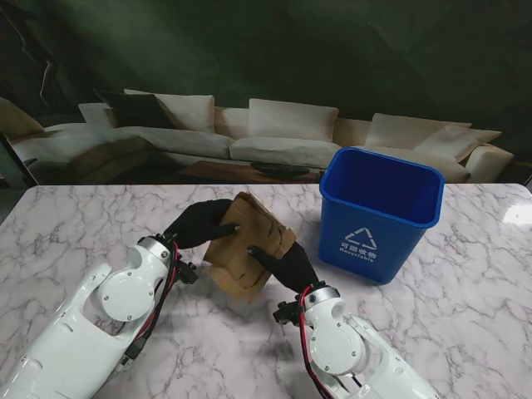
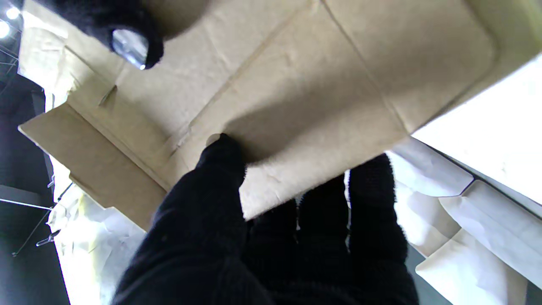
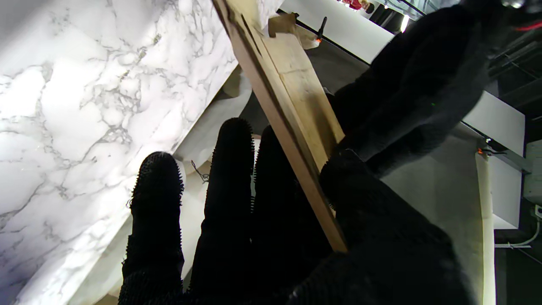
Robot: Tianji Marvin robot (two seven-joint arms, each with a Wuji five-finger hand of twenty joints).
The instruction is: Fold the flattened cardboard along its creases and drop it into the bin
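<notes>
A folded brown cardboard piece [image 1: 249, 243] is held up off the marble table between both black-gloved hands, just left of the blue bin [image 1: 379, 209]. My left hand [image 1: 199, 223] grips its left edge, thumb on the upper face. My right hand [image 1: 287, 263] pinches its nearer right edge. In the left wrist view the creased cardboard [image 2: 296, 84] fills the frame, my thumb [image 2: 220, 156] pressed on it. The right wrist view shows the cardboard [image 3: 288, 101] edge-on, clamped between thumb [image 3: 351, 178] and fingers [image 3: 233, 169].
The blue bin stands open-topped on the right half of the marble table [image 1: 75, 241], a recycling mark on its front. Beyond the table's far edge is a backdrop showing a sofa [image 1: 274, 133]. Both white forearms rise from the near corners.
</notes>
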